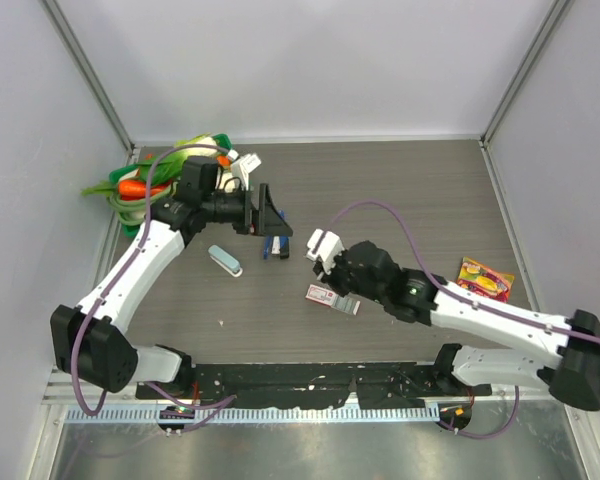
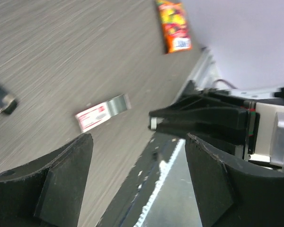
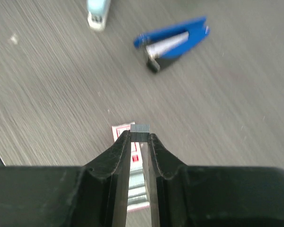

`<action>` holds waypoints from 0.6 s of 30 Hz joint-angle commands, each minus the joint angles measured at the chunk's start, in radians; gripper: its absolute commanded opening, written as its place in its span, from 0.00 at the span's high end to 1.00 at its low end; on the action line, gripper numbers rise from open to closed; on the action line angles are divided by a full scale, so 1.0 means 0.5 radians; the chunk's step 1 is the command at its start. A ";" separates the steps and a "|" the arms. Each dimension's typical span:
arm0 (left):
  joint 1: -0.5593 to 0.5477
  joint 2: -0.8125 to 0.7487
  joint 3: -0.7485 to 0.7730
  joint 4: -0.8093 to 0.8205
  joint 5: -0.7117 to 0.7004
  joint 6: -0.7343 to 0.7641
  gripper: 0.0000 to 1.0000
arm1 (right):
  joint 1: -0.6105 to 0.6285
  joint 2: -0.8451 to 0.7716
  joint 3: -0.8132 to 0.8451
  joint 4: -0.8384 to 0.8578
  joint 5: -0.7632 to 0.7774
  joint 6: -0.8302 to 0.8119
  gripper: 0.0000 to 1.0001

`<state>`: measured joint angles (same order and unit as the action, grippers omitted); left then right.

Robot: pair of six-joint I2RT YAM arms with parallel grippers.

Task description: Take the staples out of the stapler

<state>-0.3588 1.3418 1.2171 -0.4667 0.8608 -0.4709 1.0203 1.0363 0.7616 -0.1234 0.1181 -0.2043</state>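
The stapler (image 1: 273, 246) lies hinged open left of centre in the top view, far from every table (image 1: 410, 190) edge. The left gripper (image 1: 270, 214), jaws apart, hovers well above it. The right gripper (image 3: 139, 138) pinches a staple strip (image 3: 140, 128).

This is a robotics lab test cell. Plain white wall panels (image 1: 310, 60) held in aluminium posts (image 1: 88, 70) box in a grey wood-grain surface (image 1: 400, 190). Two white-and-black robot arms, the left arm (image 1: 130, 270) and the right arm (image 1: 480, 315), are mounted on a black rail (image 1: 310, 378) at the near edge, and purple cables (image 1: 380, 208) loop loosely along them. The props are a mismatched set: plush vegetables (image 1: 170, 165), a snack packet (image 1: 485, 279) and a stapler (image 1: 273, 245).
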 commanded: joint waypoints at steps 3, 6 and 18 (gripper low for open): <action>0.003 -0.070 -0.022 -0.576 -0.503 0.564 0.19 | -0.175 0.547 0.448 -0.728 0.092 0.252 0.95; 0.006 -0.100 -0.069 -0.622 -0.552 0.659 0.19 | -0.230 0.756 0.584 -0.962 0.074 0.277 0.95; 0.000 -0.180 -0.173 -0.662 -0.602 0.746 0.20 | -0.233 0.900 0.591 -1.226 0.043 0.344 0.96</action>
<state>-0.3588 1.2797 1.1324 -0.7834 0.5705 -0.1295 0.8993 1.4822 1.0435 -0.6838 0.1566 -0.0525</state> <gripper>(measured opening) 0.808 0.232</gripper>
